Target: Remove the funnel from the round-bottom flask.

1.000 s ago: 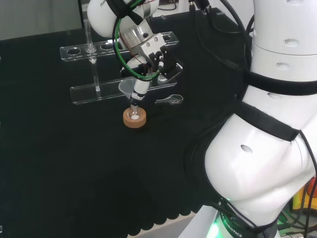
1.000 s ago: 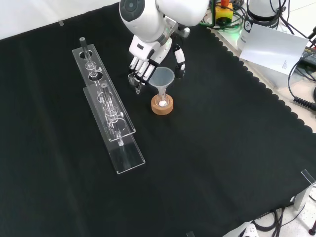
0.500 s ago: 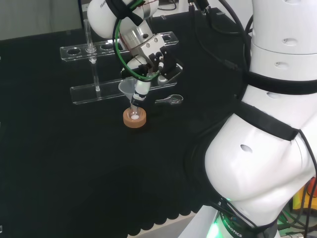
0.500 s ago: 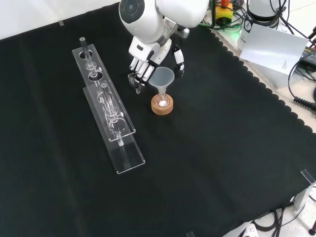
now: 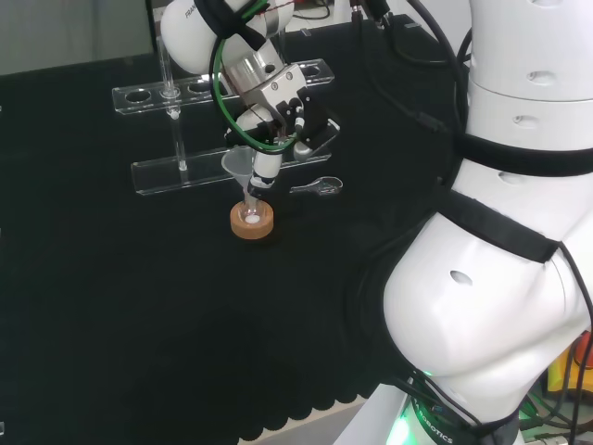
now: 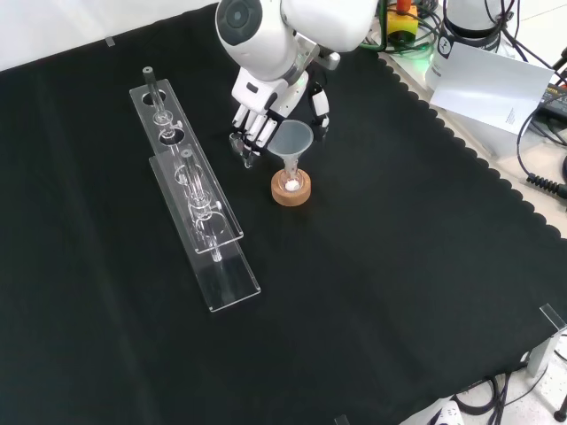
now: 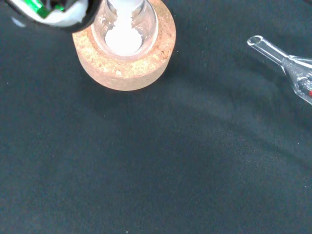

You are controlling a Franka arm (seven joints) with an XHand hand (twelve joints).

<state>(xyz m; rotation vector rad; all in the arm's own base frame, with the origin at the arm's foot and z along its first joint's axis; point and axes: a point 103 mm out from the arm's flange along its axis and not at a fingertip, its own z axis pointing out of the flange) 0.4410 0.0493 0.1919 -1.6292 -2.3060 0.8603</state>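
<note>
One funnel sits in the flask, wide mouth up, stem straight down into the neck, so its long axis is vertical. The flask rests in a cork ring with a bit of white stuff at the bottom, clear enough from my wrist cam. In the front view all of this is mid-cloth, just right of the long clear rack.

From where I'm driving, the hand is right up against the funnel on its far side in the front view. The fingers hang down at the funnel's left and the thumb at its right, so the cone sits between them. They're relaxed and a bit apart, not pinching anything. Can't tell if a fingertip actually touches the rim.

A small clear glass piece lies on the cloth just right of the ring in the head view.

Versus a second ago: the hand has hardly moved in the head view, barely a nudge. The funnel, flask and ring haven't budged, and the funnel is still seated.
</note>
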